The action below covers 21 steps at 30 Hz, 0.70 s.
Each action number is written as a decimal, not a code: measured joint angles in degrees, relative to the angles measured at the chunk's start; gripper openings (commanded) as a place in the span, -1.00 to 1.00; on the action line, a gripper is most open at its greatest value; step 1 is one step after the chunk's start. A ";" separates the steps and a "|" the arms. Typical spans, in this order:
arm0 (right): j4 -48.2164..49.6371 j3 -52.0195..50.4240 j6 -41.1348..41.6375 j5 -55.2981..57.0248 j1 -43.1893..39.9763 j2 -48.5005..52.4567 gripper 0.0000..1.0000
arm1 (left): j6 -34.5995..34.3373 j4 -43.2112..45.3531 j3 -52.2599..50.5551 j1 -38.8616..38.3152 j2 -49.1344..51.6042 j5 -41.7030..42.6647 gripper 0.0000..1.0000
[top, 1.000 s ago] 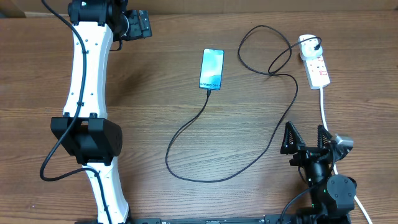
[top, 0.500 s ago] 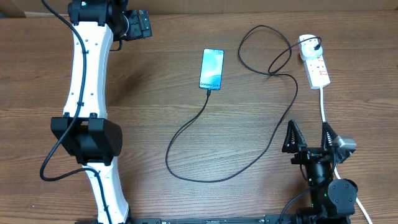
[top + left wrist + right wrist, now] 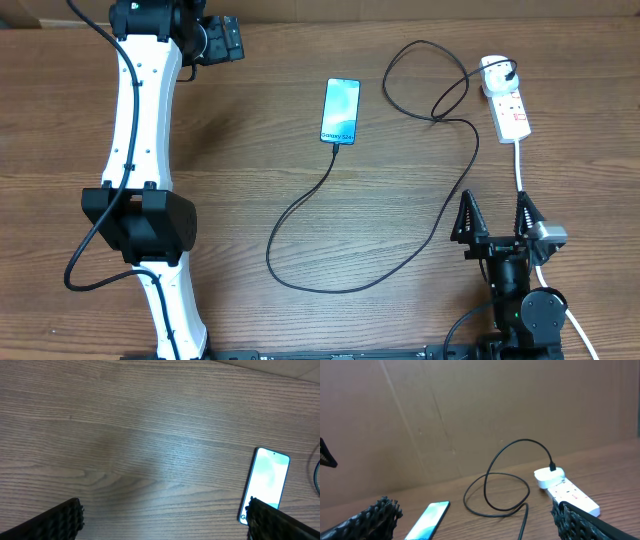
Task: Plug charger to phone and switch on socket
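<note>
The phone (image 3: 340,111) lies in the middle of the table with its light blue screen up; it also shows in the left wrist view (image 3: 265,485) and the right wrist view (image 3: 427,520). The black charger cable (image 3: 440,215) runs from the phone's near end in a wide loop to a plug in the white socket strip (image 3: 507,100), which also shows in the right wrist view (image 3: 567,491). My left gripper (image 3: 222,40) is at the far left, open and empty. My right gripper (image 3: 493,215) is open and empty at the near right, beside the strip's white cord (image 3: 521,165).
A brown cardboard wall (image 3: 470,410) stands behind the table. The left arm (image 3: 140,120) stretches along the left side of the wooden table (image 3: 250,200).
My right gripper has turned slightly. The left arm, phone, cable and strip have not moved.
</note>
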 measured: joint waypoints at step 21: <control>-7.78 0.00 -11.45 -1.49 -0.39 0.00 1.00 | 0.00 0.00 0.00 0.00 0.02 0.02 0.99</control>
